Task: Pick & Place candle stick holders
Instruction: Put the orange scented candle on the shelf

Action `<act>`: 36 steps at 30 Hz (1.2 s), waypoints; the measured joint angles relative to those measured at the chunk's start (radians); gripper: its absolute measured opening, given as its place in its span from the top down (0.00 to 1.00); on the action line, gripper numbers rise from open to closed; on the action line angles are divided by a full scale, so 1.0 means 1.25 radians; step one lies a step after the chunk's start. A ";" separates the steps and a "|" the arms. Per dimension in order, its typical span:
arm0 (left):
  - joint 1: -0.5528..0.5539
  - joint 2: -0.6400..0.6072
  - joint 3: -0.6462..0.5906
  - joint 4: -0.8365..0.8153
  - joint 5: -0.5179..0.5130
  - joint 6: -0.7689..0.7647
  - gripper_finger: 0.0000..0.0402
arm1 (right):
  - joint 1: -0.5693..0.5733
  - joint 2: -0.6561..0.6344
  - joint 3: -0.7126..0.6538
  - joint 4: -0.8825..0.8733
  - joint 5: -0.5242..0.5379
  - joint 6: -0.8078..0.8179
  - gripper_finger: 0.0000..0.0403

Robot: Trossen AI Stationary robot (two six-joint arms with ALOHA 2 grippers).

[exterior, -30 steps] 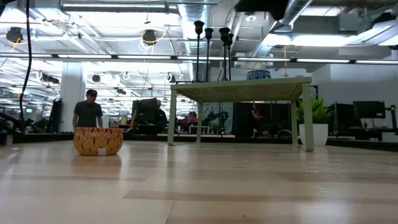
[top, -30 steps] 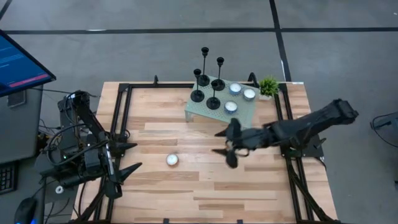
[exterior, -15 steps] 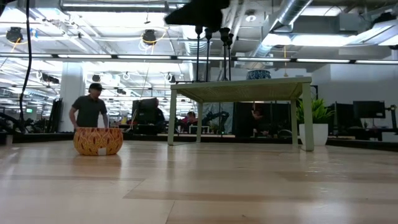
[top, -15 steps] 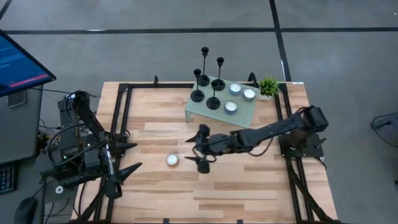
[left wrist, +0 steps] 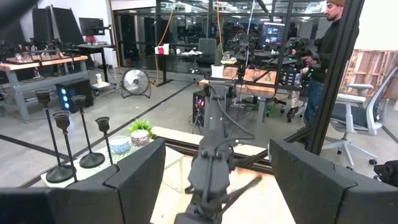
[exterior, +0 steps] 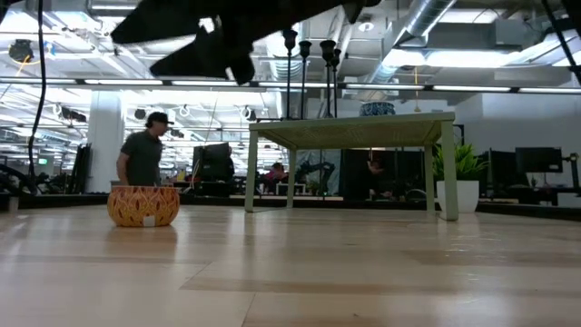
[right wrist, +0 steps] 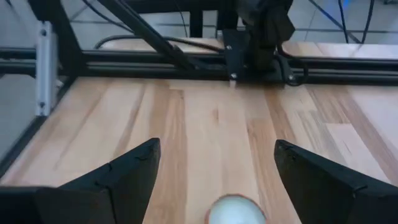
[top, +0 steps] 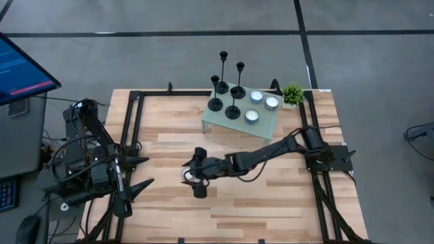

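Observation:
Four black candle stick holders (top: pixel 227 95) stand on their round bases on a small pale green stand (top: pixel 268 123) at the table's far middle; they also show in the low view (exterior: pixel 309 64) and the left wrist view (left wrist: pixel 62 140). My right gripper (top: pixel 192 174) is open, reached far toward the table's left, and hovers over a lone white tealight (top: pixel 186 175). That tealight (right wrist: pixel 235 211) lies between and below its fingers, untouched. My left gripper (top: pixel 146 169) waits open at the table's left edge.
Three tealights (top: pixel 260 104) sit on the stand beside the holders. A small green plant (top: pixel 293 93) stands at the far right corner. Black frame rails (top: pixel 132 122) border the table. In the low view the lone tealight shows an orange patterned side (exterior: pixel 143 206). People stand in the room behind.
My right gripper has travelled from the table's middle right toward its left edge and come lower, ending over the lone tealight. It has stayed open. The holders and tealights have not moved.

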 joint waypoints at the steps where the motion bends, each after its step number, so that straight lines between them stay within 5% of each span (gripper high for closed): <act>1: 0.000 0.000 0.000 -0.001 0.000 0.000 0.29 | 0.000 0.013 0.011 -0.003 0.001 0.000 0.24; 12: 0.000 0.001 0.000 0.000 0.000 0.002 0.29 | -0.032 0.128 0.054 0.006 0.003 0.083 0.24; 36: 0.000 0.002 0.000 0.000 0.000 0.003 0.29 | -0.039 0.175 0.031 0.085 -0.015 0.105 0.24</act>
